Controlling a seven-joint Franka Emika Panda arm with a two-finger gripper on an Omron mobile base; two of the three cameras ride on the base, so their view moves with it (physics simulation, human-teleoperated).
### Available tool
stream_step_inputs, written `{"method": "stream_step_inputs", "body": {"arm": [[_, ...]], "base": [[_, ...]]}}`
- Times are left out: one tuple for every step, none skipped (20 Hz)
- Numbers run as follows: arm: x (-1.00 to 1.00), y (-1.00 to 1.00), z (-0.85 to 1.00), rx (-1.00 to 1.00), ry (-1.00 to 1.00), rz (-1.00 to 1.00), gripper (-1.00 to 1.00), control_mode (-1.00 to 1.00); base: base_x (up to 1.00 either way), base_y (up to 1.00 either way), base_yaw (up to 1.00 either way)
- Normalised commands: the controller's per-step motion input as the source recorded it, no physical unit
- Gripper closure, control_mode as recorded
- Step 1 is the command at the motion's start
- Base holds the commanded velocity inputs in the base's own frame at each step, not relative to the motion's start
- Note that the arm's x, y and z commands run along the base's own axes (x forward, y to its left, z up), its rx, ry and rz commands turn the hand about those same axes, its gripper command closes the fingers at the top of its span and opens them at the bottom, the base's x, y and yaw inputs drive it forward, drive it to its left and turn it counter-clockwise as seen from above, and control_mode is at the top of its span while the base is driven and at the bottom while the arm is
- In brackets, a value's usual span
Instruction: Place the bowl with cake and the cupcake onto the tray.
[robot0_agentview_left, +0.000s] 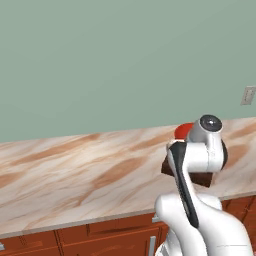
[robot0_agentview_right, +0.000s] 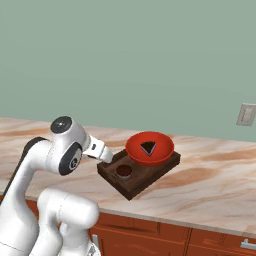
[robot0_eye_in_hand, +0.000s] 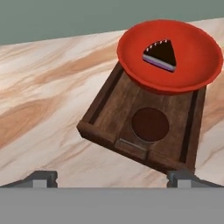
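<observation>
Claw (robot0_eye_in_hand: 112, 177) open, bowl with cake (robot0_eye_in_hand: 170, 56), cupcake (robot0_eye_in_hand: 150, 124) on tray (robot0_eye_in_hand: 107, 105)

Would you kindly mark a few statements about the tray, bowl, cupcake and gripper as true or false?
1. The cupcake sits inside the tray. True.
2. The red bowl lies on the counter beside the tray. False: it rests on the tray's far end.
3. The bowl holds a cake wedge. True.
4. The gripper is shut on the cupcake. False: it is open, clear of the tray.
</observation>
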Motion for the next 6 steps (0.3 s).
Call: {"method": "stream_step_inputs", "body": {"arm": [[-0.48,0.03,0.30,0.00,-0.01,0.04,-1.00,-1.00],[-0.41,0.05,0.31,0.00,0.00,0.05,-1.00,-1.00],[-0.46,0.00,0.31,0.00,-0.01,0.07,-1.00,-1.00],[-0.43,0.03,0.31,0.00,0.00,0.07,-1.00,-1.00],[-0.43,0.02,0.33,0.00,0.00,0.07,-1.00,-1.00],[-0.44,0.04,0.34,0.00,0.00,0.07,-1.00,-1.00]], "base": [[0.00,0.00,0.00],[0.00,0.00,0.00],[0.00,0.00,0.00],[0.00,0.00,0.00],[0.00,0.00,0.00],[0.00,0.00,0.00]]}}
